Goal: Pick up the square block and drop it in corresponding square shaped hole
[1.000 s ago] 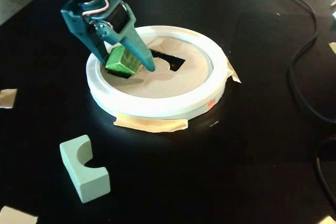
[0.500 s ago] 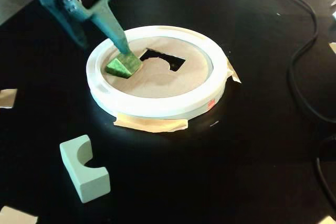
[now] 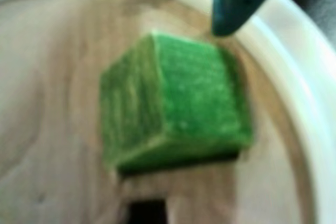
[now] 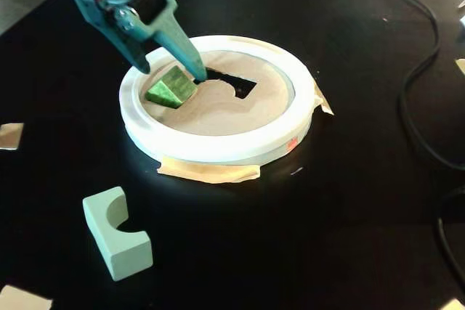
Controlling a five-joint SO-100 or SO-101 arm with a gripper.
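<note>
A black table (image 4: 349,237) fills the fixed view, and a thick white ring (image 4: 218,147) is taped to it around a tan round board (image 4: 240,110). A pale mint block (image 4: 116,234) with a curved notch lies well apart, toward the lower left. Above the ring's left side the teal gripper (image 4: 171,70) is held with its fingers spread; nothing is pinched between them, and one fingertip (image 4: 196,72) is placed just beside the green block (image 4: 171,86), at its upper right edge. The green block is seen tilted, one corner raised, apparently sunk partway into the square hole (image 3: 178,163) at the board's left side, whose dark edge shows beneath the block in the wrist view. The step in hand is judged to be seating the jammed block. A gentle push on the raised edge is called for, so that the faces are squared with the cut-out; a sideways shove should be avoided, since the block could be tipped out onto the board.
</note>
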